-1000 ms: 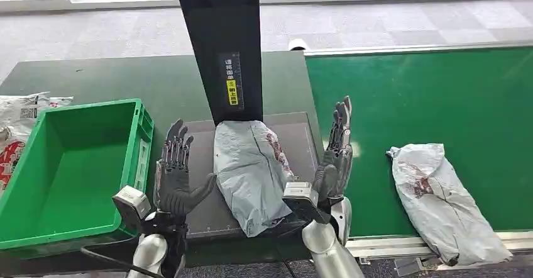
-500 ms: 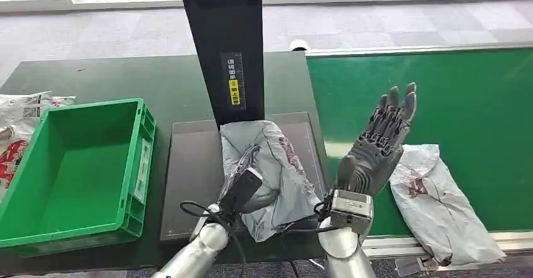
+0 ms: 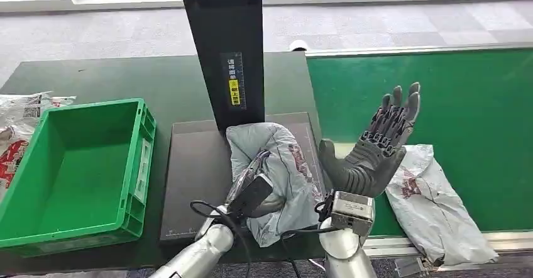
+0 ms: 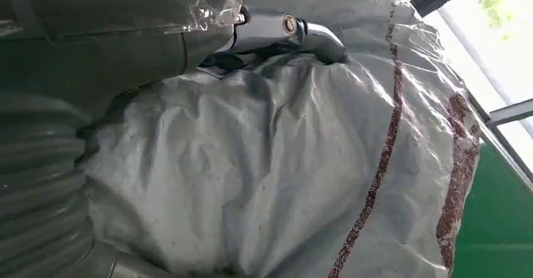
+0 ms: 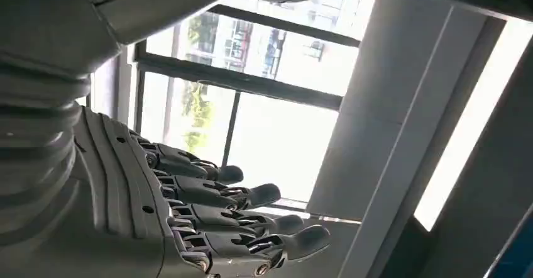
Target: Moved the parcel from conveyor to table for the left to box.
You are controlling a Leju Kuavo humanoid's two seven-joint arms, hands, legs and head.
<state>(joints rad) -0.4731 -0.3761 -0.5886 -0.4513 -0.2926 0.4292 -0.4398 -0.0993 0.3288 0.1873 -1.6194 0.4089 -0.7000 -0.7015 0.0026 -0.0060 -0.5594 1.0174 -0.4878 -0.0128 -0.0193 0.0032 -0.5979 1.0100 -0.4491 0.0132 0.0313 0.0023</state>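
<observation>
The parcel (image 3: 276,177) lies on the dark pad (image 3: 195,183) in front of the black post (image 3: 223,45), long axis running away from the robot w/ a slight tilt. The left hand (image 3: 251,193) is dug in at the parcel's near left side; the left wrist view has crumpled grey film pressed right against the hand, so it looks like a grip, but the fingers are hidden and I can't tell for sure. The crate (image 3: 75,171) sits just left of the pad (the side the left arm reaches from), so the left hand is clearly nearer. The right hand (image 3: 377,149) is raised, fingers spread, holding nothing, between the parcel and a 2nd bag (image 3: 440,209) on the belt (image 3: 440,95). The parcel is a soft grey poly bag, wrinkled, w/ dark red streaks.
</observation>
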